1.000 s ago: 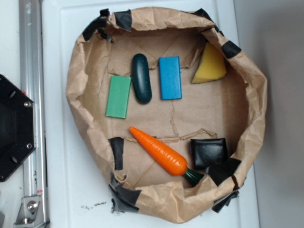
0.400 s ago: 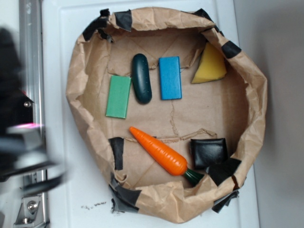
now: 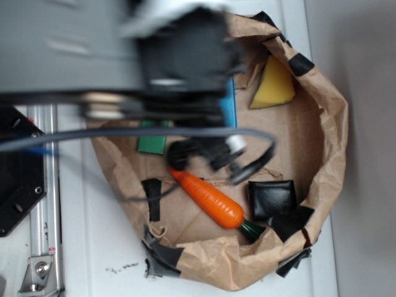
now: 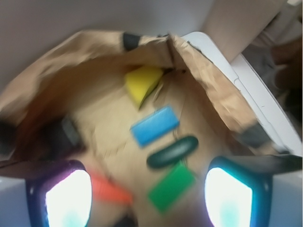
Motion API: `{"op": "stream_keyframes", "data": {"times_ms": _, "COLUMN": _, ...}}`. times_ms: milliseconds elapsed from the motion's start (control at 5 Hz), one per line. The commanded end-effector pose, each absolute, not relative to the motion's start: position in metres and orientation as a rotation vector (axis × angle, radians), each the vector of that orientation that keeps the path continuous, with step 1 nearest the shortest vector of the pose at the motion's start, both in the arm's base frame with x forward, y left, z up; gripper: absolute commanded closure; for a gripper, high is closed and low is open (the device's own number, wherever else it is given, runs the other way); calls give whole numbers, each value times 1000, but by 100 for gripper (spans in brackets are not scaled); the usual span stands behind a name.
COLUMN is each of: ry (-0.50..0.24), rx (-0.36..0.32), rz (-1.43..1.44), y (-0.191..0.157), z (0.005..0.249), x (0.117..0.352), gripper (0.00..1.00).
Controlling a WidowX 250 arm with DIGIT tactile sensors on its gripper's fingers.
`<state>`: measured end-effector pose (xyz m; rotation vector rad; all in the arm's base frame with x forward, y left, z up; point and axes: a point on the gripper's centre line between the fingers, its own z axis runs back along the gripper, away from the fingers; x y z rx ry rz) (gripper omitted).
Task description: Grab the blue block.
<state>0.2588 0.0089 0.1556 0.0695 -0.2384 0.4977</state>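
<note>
The blue block (image 4: pixel 155 125) lies flat on the brown paper, ahead of my gripper (image 4: pixel 149 198) in the wrist view. The two fingers (image 4: pixel 68 196) stand wide apart with nothing between them, so the gripper is open and above the paper. In the exterior view my blurred arm covers most of the blue block (image 3: pixel 231 102), leaving only a sliver of its right edge. The gripper head (image 3: pixel 207 153) is a dark blur just above the carrot's tip. The gripper touches nothing.
A dark teal capsule (image 4: pixel 172 151) and a green block (image 4: pixel 171 187) lie closer to the gripper than the blue block. A yellow wedge (image 3: pixel 274 83), an orange carrot (image 3: pixel 210 199) and a black block (image 3: pixel 271 198) also sit inside the crumpled paper bag wall (image 3: pixel 328 142).
My arm has swung in fast from the left and now hangs over the bag, hiding the capsule and most of the green and blue blocks in the exterior view. The objects have not moved.
</note>
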Motion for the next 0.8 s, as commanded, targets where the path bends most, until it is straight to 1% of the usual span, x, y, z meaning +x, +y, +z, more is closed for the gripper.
{"op": "stream_keyframes", "data": {"times_ms": 0, "ry": -305, "rx": 78, "rz": 635, "y": 30, "z": 98, "x": 285, "gripper": 0}}
{"op": "stream_keyframes", "data": {"times_ms": 200, "ry": -281, "rx": 104, "rz": 607, "y": 28, "z": 72, "x": 274, "gripper": 0}}
{"op": "stream_keyframes", "data": {"times_ms": 400, "ry": -300, "rx": 22, "rz": 583, "y": 33, "z": 57, "x": 279, "gripper": 0}}
{"op": "stream_keyframes", "data": {"times_ms": 600, "ry": -291, "rx": -3, "rz": 614, "y": 33, "z": 44, "x": 289, "gripper": 0}}
